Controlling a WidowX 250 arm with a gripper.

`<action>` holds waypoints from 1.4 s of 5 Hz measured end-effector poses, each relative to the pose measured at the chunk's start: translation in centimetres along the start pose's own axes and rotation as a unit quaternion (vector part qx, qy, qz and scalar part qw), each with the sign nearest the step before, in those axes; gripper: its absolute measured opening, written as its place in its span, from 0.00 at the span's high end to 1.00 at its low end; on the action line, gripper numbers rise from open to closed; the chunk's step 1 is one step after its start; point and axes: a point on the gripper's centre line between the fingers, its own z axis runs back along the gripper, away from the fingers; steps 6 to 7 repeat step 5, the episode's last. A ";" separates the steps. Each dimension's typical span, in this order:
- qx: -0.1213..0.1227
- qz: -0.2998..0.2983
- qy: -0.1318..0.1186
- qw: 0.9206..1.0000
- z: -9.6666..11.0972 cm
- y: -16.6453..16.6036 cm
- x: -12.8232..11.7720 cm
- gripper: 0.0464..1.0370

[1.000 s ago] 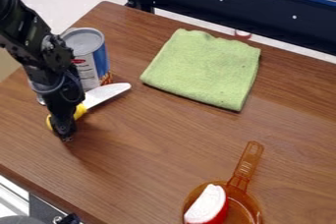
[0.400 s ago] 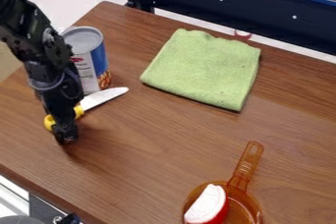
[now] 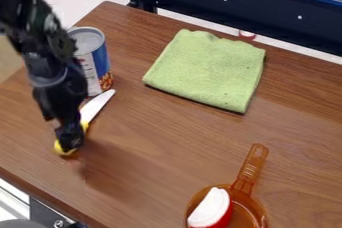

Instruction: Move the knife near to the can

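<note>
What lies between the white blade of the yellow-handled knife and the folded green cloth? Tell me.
In the camera view, only bare brown wooden tabletop lies between the knife's white blade and the folded green cloth.

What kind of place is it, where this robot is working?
Probably a robotics lab or workroom, not a real kitchen: a robot arm leans over a bare wood-look table, with a folded green cloth and an orange pan laid out.
</note>
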 end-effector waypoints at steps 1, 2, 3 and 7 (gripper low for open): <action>0.046 0.056 -0.037 0.997 2.5 -0.4 1.0 0.05; 0.035 0.096 -0.049 0.994 4.1 -0.6 1.6 0.05; 0.008 0.155 -0.050 0.987 5.6 -1.1 3.3 0.05; -0.015 0.254 -0.031 0.967 6.2 -2.4 8.0 0.05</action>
